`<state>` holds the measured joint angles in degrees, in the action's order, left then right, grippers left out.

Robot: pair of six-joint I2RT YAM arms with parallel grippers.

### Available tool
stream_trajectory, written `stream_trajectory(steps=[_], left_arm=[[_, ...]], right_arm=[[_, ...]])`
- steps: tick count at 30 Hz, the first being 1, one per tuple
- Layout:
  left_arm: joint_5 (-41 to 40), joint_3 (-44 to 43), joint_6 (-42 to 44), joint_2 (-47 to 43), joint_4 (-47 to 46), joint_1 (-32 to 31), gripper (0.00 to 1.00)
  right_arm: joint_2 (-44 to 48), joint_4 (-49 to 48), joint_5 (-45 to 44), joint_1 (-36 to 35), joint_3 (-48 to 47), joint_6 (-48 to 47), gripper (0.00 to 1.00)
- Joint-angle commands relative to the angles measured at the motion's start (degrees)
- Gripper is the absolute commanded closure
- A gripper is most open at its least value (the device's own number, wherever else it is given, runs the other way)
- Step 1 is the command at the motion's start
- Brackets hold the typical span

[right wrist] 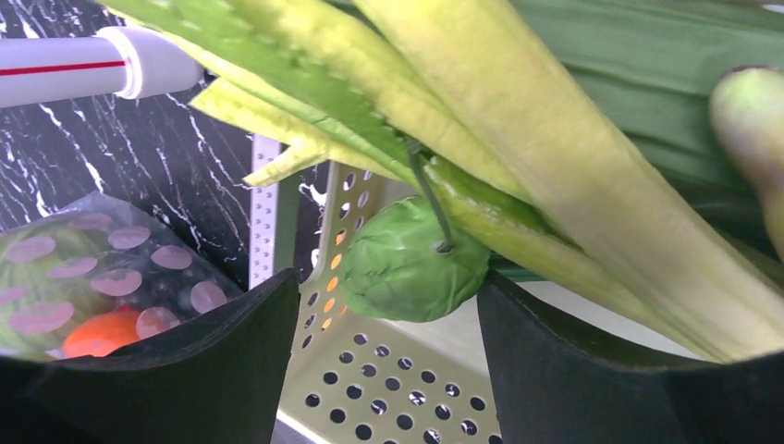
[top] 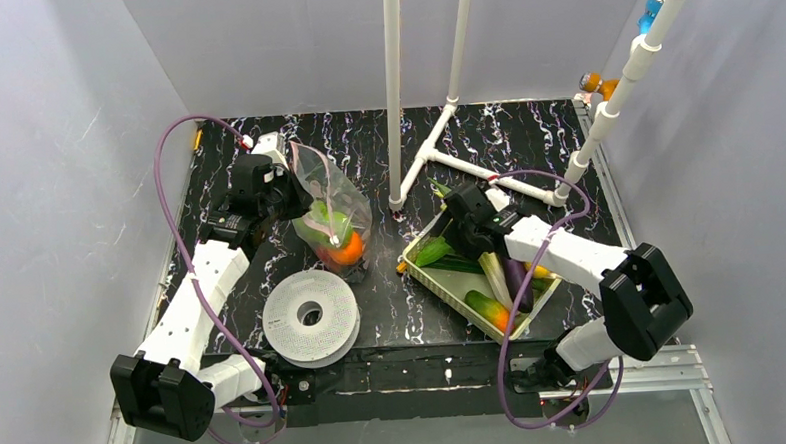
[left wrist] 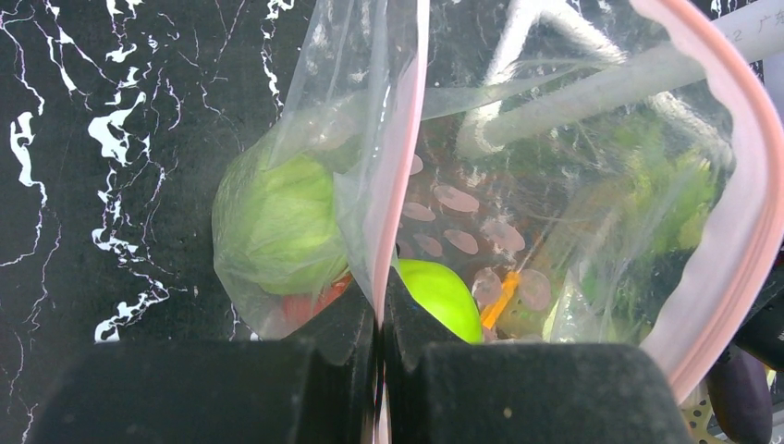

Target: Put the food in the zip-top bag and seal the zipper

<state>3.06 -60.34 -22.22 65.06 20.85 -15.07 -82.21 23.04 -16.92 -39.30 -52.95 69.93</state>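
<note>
Currently the left gripper is pinching the zip-top bag at its mouth edge, its jaws pressed together with the thin plastic caught between them. The bag is standing on the dark marbled table at the left, just beyond the white spool, and its mouth is gaping open. The pinkish zipper is curving around that opening in the left wrist view, its two sides well apart.

Inside the bag, a pale green leafy piece is lying against the left wall, a green apple is sitting just beside the gripper's fingers, and an orange is resting at the bottom.

Over at the right, the right gripper is reaching into the far corner of the pale green tray, its jaws spread wide. A small round cabbage is lying between the two fingers, with a gap showing only on its left side. Yellow-green leeks are slanting across just above the cabbage. A purple eggplant is lying further along the tray, partly hidden under the arm.
</note>
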Motion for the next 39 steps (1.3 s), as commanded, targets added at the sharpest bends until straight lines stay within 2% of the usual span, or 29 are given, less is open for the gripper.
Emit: stream_trajectory(steps=[1,4,8,16,21,28,34,39], left_arm=[[0.5,1.1,0.8,-0.7,-0.7,0.1,1.00],[0.5,1.3,1.0,-1.0,-1.0,0.1,1.00],[0.1,1.5,1.3,-1.7,-1.3,0.1,1.00],[-1.8,3.7,2.5,-6.8,-3.7,-0.5,1.00],[-4.4,5.1,3.2,-10.3,-5.6,-1.1,1.00],[-3.4,5.0,3.4,-10.5,-5.7,-1.3,1.00],[-3.4,5.4,3.6,-11.4,-6.3,-1.2,1.00],[-3.5,5.4,3.8,-11.8,-6.3,-1.3,1.00]], right_arm=[[-1.3,-2.4,-2.3,0.5,1.5,0.9,0.26],[-2.2,-2.5,-1.9,0.5,1.5,0.4,0.36],[-1.5,-1.8,-0.9,0.5,1.3,-0.5,0.63],[8.0,2.4,-0.6,-0.1,0.2,-5.6,0.86],[15.4,3.7,-0.8,-0.7,-1.4,-14.6,0.96],[16.9,4.8,0.6,-6.8,-16.5,-32.4,0.99],[8.4,2.0,-3.6,-17.6,-34.6,-46.4,0.99],[-1.8,-0.3,-3.9,-22.0,-48.8,-53.9,0.99]])
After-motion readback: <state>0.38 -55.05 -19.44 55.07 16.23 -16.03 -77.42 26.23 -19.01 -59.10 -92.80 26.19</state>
